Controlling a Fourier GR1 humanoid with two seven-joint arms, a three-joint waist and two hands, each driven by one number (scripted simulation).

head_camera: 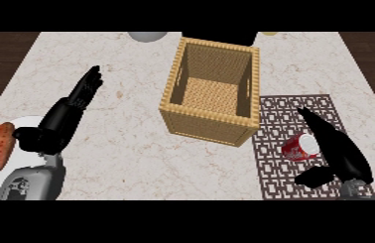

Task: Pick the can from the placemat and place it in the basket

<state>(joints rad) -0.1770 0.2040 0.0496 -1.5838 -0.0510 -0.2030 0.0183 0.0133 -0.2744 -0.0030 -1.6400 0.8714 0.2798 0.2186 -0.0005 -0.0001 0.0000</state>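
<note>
Now the red can [299,148] stands upright on the placemat [285,113], just right of the basket [209,125]. Beside it the right robot hand [341,156] is released, fingers [322,130] straight; I'd want thumb and fingers wrapped round the can's body before lifting.

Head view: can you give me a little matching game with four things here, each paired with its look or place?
Things:
1. can
2. basket
3. placemat
4. left hand

Descriptions:
A. dark lattice pattern, right side of the counter
B. fingers straight, at the view's left
C. red, on the placemat
D. tan, woven, open-topped

Pairs: 1-C, 2-D, 3-A, 4-B.
</note>
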